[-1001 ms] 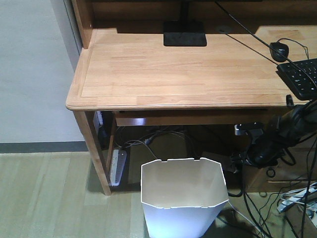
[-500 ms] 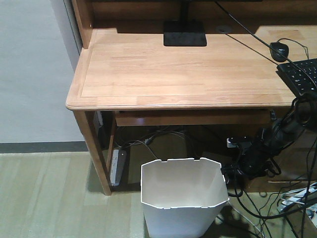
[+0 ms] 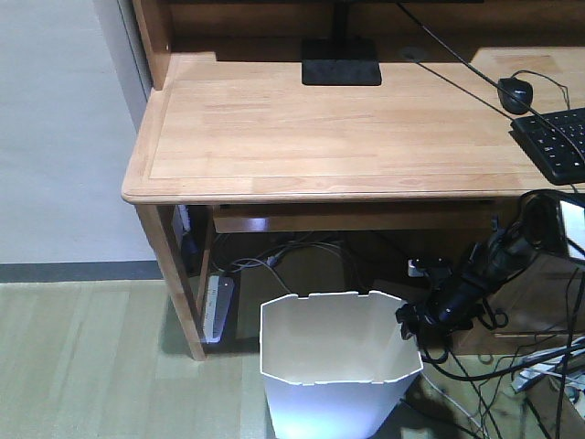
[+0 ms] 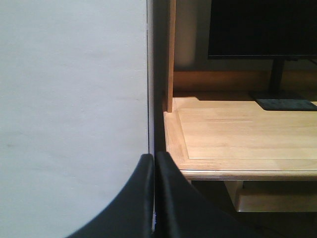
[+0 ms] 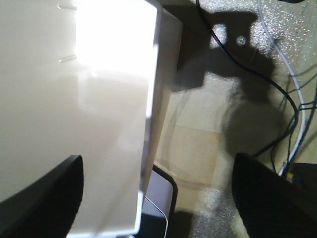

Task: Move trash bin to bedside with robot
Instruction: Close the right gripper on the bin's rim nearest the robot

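The right gripper point(image 5: 156, 163) hangs with its jaws spread wide, 1 dark tip in each lower corner of the right wrist view. Between them runs the right-hand wall of the trash bin point(image 5: 99, 124). 1 jaw is over the cream inside and the other over the floor point(image 5: 198, 144) outside. Whether either touches the plastic cannot be told. Past the bin, black and pale cables point(image 5: 292, 114) lie on the floor.

In the left wrist view the left gripper point(image 4: 152, 163) has its jaws pressed together with nothing between them. It points at the gap between a pale wall point(image 4: 74, 99) and the left end of the counter point(image 4: 237, 139).

From the front, the bin stands upright on the floor, low in the middle of the view. It is just in front of the counter's front edge and to the right of its left leg point(image 3: 174, 274). The black right arm point(image 3: 475, 279) slants down from the right under the counter edge, and its end is at the bin's right rim.

Behind the bin, under the counter, a white power strip point(image 3: 217, 306) lies beside the leg among more cables. On top of the counter, a black keyboard point(image 3: 553, 142) sits at the right edge, with a black mouse point(image 3: 515, 91) behind it. At the back are the monitor stand point(image 3: 341, 62) and the dark monitor point(image 4: 262, 27).
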Motion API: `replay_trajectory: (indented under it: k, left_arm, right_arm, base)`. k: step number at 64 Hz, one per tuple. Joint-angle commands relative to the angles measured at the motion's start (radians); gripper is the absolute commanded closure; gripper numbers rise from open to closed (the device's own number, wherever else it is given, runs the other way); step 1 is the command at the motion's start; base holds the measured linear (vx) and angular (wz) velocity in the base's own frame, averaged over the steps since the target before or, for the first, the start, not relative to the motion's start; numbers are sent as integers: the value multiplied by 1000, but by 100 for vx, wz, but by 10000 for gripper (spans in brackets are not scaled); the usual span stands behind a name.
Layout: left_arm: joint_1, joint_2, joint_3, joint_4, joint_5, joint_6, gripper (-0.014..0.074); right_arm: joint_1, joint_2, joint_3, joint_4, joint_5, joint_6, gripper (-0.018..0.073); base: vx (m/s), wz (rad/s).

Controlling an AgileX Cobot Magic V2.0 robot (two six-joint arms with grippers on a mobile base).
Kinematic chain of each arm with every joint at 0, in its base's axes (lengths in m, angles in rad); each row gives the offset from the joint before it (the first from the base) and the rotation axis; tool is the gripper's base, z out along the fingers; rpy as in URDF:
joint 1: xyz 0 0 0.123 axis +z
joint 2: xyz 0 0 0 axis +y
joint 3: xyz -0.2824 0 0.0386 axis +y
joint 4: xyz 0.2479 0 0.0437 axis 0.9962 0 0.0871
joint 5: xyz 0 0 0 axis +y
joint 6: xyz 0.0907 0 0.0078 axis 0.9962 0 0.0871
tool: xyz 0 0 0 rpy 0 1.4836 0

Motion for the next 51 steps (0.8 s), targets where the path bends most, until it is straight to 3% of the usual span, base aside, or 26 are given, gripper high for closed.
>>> replay_trajectory:
  k: [1,38,43,51]
  left_arm:
    - [3,-10,29,-11,-66,-3,602]
    - [3,-10,29,-11,-66,-3,602]
    - [3,-10,29,-11,-66,-3,602]
    - [3,-10,29,-11,-66,-3,602]
  right_arm:
    - [-5,-23,-48,24,21,-21,-13]
    - [-5,203,-357,35,205,-2,-4]
    - [-5,222,-384,35,223,-2,21]
    - [-5,245,-417,35,256,-2,141]
  base:
    - [0,0]
    - [0,0]
    - [0,0]
    - [0,0]
